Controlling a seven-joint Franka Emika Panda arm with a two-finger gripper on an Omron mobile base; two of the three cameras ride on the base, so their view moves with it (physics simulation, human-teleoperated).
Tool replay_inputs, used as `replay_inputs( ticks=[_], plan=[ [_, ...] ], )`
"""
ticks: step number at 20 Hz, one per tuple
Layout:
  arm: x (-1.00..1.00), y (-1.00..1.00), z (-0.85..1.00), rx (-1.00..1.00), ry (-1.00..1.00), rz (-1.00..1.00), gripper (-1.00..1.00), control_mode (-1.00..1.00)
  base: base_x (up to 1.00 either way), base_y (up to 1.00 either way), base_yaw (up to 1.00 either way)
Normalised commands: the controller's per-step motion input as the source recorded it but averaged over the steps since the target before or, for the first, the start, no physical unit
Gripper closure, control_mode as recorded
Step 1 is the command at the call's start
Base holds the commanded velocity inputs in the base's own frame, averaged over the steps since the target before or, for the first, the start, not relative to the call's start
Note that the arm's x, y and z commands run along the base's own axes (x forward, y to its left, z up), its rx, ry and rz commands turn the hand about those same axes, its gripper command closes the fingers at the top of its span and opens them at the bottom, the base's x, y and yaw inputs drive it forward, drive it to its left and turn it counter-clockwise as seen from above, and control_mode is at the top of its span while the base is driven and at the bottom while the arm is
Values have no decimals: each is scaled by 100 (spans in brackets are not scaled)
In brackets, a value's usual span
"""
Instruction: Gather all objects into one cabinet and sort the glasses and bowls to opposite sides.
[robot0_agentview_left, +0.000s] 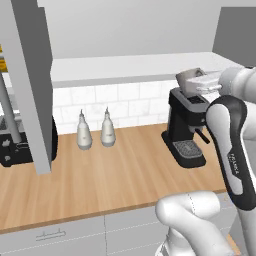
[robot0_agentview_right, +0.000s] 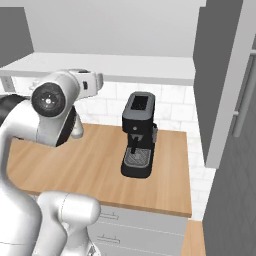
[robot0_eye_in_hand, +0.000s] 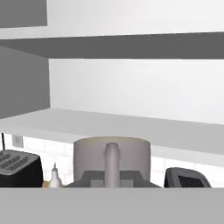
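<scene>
Grey mug (robot0_eye_in_hand: 111, 158) clamped in closed gripper (robot0_eye_in_hand: 112, 175), handle facing camera, held just outside cabinet (robot0_eye_in_hand: 131, 127), bottom board ahead.

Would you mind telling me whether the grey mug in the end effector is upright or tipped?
Upright. In the hand view the grey mug stands with its rim level on top and its handle vertical, facing the camera, in front of the cabinet.

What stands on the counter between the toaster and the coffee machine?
Two white bottles stand side by side near the backsplash, between the toaster and the coffee machine, as seen in the left base view.
</scene>
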Motion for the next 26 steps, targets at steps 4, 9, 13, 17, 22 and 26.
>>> replay_inputs(
  ticks=[4,9,13,17,22,26],
  plan=[
    [-56,0,1,0,16,0,100,-100,0,0,0],
    [-66,0,0,-5,28,0,100,-100,0,0,0],
    [-66,0,0,-10,34,0,100,-100,0,0,0],
    [-39,0,0,-8,27,3,100,-100,0,0,0],
    [-4,13,-4,-6,13,0,100,-100,0,0,0],
    [0,8,-51,-3,-3,0,100,-100,0,0,0]
  ],
)
